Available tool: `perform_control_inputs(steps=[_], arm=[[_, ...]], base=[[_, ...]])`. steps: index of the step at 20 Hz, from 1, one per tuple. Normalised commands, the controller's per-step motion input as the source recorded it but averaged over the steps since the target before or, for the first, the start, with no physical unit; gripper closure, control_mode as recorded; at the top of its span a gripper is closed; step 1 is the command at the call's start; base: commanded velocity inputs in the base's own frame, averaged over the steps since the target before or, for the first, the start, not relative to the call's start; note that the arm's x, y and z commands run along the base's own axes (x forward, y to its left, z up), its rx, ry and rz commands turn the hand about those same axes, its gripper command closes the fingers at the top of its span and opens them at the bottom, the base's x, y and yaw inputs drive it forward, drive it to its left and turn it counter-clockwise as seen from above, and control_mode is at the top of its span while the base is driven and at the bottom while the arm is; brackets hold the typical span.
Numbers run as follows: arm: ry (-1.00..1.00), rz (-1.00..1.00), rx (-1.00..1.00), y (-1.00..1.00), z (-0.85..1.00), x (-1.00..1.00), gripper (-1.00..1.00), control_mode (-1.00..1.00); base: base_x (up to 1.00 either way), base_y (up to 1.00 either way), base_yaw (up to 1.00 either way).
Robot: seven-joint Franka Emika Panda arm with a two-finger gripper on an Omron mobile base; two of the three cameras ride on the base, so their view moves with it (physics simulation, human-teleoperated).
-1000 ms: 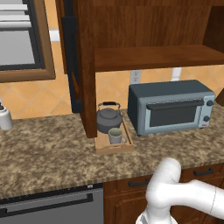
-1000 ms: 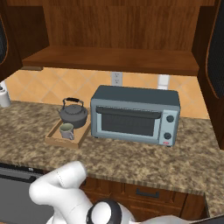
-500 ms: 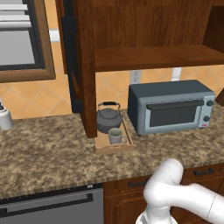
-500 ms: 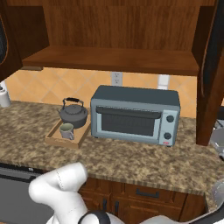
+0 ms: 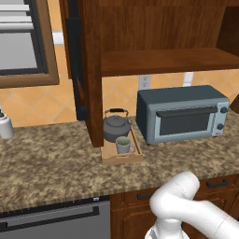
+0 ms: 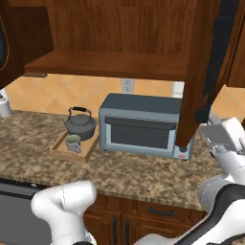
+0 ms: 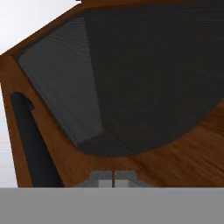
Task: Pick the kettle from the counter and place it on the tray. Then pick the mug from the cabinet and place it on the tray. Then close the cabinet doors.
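Note:
The dark grey kettle [image 5: 116,127] [image 6: 80,125] and the pale mug [image 5: 123,144] [image 6: 73,142] both stand on the light wooden tray [image 5: 122,158] [image 6: 61,152] on the granite counter [image 5: 51,163]. The cabinet [image 5: 158,28] stands open above, its shelf [image 6: 110,64] bare. In the right base view the right cabinet door [image 6: 210,72] stands partly swung in, with my white hand [image 6: 224,138] just behind its lower end. In the hand view my gripper [image 7: 113,178] is shut with nothing in it, right up against that door's dark panel [image 7: 144,78] and wooden frame. The left cabinet door [image 5: 86,70] stands edge-on, open.
A grey-blue toaster oven [image 5: 184,113] [image 6: 143,125] sits on the counter right of the tray, under the shelf. A white bottle [image 5: 4,126] stands far left. The door's dark bar handle [image 7: 30,144] runs along the left of the hand view. Drawers lie below the counter.
The right cabinet door has swung leftward toward the cabinet, and my hand has come into the right base view behind it. Kettle, mug and tray have not moved.

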Motion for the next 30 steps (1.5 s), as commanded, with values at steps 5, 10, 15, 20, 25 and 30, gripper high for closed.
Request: perform_control_inputs(steps=[5, 10, 15, 20, 25, 30], arm=[[0.13, 0.08, 0.01, 0.18, 0.18, 0.18, 1.00, -1.00], [0.42, 0.13, 0.00, 0.36, 0.01, 0.46, 1.00, -1.00], [0.38, 0.08, 0.01, 0.30, 0.00, 0.69, 1.00, -1.00], [0.16, 0.00, 0.02, 0.23, 0.00, 0.70, 1.00, -1.00], [0.00, 0.00, 0.00, 0.50, -0.04, 0.60, 1.00, -1.00], [0.00, -0.03, 0.00, 0.58, 0.00, 0.56, 1.00, -1.00]], base=[[0.00, 0.00, 0.00], [0.00, 0.00, 0.00], [0.00, 0.00, 0.00], [0.00, 0.00, 0.00], [0.00, 0.00, 0.00], [0.00, 0.00, 0.00]])
